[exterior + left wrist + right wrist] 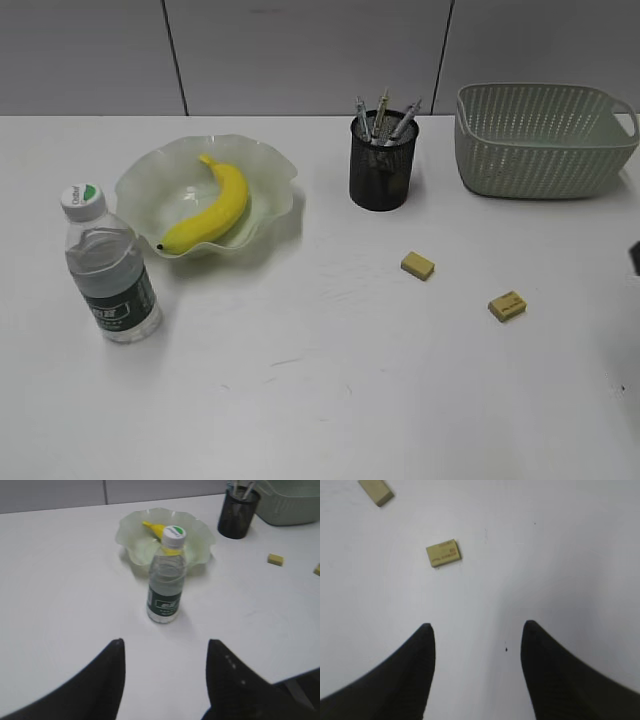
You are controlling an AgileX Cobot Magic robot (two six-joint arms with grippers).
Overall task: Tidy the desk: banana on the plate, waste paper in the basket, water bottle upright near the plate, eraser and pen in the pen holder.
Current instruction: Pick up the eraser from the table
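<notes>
The banana (208, 210) lies in the pale-green plate (275, 165) at the back left of the desk (320, 400). The water bottle (108, 268) stands upright in front of the plate's left side; it also shows in the left wrist view (166, 582). My left gripper (166, 642) is open and empty, short of the bottle. Two yellow erasers (418, 265) (507, 305) lie on the desk. My right gripper (477, 625) is open and empty, short of the nearer eraser (443, 553). The pen holder (381, 165) holds several pens. The waste paper is out of view.
The basket (545, 150) stands at the back right, beside the pen holder. A dark bit of the right arm (636, 258) shows at the right edge of the exterior view. A grey panelled wall runs behind the desk.
</notes>
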